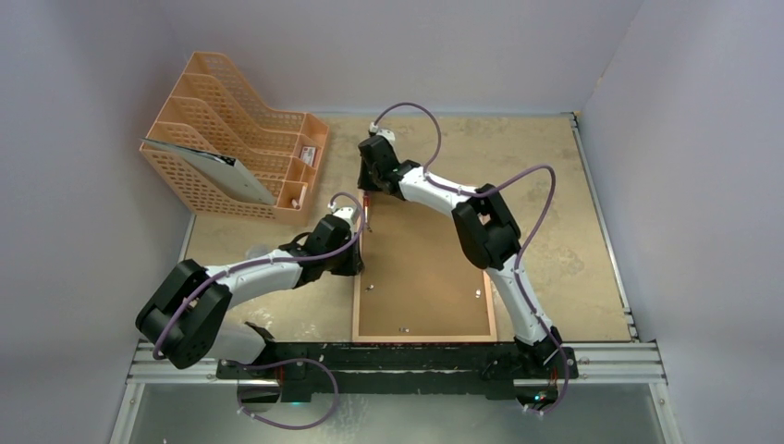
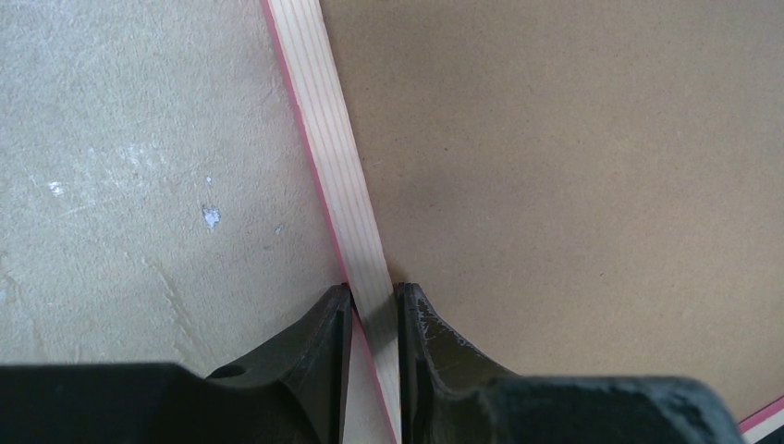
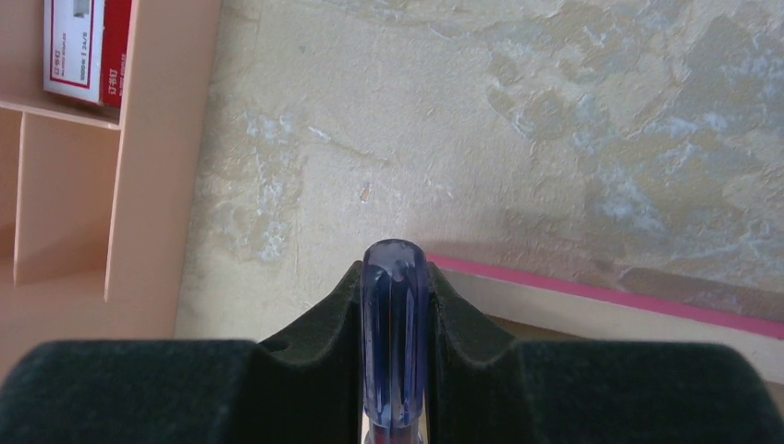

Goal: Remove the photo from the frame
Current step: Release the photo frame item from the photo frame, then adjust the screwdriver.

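Observation:
The frame [image 1: 425,339] lies face down on the table, its brown backing board [image 1: 421,268] facing up. The photo is hidden under that board. My left gripper [image 1: 359,261] is shut on the frame's left rail; in the left wrist view the pale, pink-edged rail [image 2: 337,157] runs between the two fingers of the gripper [image 2: 374,301]. My right gripper [image 1: 372,183] hovers at the frame's far left corner, shut on a screwdriver with a translucent blue handle [image 3: 395,333]. The handle stands between the fingers of the gripper [image 3: 395,277], and the frame's pink edge [image 3: 601,294] lies just behind it.
An orange mesh file rack [image 1: 236,139] stands at the back left, holding a grey sheet [image 1: 213,166] and a small red and white box [image 3: 83,46]. Small metal clips [image 1: 372,288] [image 1: 477,293] dot the backing board. Walls close in on three sides.

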Robot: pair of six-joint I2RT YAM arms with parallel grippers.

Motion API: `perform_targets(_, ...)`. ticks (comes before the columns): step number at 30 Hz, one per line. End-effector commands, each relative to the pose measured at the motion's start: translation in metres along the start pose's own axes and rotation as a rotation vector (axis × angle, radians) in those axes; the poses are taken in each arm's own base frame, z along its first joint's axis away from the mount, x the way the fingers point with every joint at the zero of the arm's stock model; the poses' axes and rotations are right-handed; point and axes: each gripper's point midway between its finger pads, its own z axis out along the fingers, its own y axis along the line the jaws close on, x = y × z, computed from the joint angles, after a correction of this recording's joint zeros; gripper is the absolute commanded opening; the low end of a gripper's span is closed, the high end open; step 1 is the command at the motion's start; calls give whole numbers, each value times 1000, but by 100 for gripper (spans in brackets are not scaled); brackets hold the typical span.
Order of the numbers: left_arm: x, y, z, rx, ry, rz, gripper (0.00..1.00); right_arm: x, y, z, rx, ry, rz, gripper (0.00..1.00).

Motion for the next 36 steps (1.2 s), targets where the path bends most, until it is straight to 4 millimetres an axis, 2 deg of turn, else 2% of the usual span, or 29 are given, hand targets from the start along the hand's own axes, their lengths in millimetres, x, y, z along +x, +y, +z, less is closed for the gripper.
perform_targets(1, 17, 12, -9, -44, 69, 32, 2, -8, 8, -17, 16, 10, -8, 0)
perform_targets(4, 17, 12, -9, -43, 67, 32, 2, 4, 0, -18, 28, 31, -19, 0)
perform_targets(6, 16, 11, -9, -42, 67, 34, 2, 3, -1, -24, 24, 27, -18, 0)
perform_targets(11, 16, 12, -9, -44, 69, 37, 2, -28, 14, -48, -45, -28, 13, 0)
perform_targets(16, 17, 12, -9, -42, 72, 35, 2, -59, 8, -74, -47, -110, 60, 0)
perform_targets(20, 15, 10, -10, -44, 76, 39, 3, -80, -13, -102, -23, -206, 126, 0)
perform_targets(23, 14, 11, -11, -47, 75, 38, 4, -89, -35, -117, -1, -273, 187, 0)
perform_targets(32, 18, 6, -10, -16, 84, 41, 6, -92, -96, -132, 179, -351, 276, 0)
perform_targets(36, 18, 8, -9, -27, 90, 43, 5, -94, -116, -140, 234, -378, 343, 0)
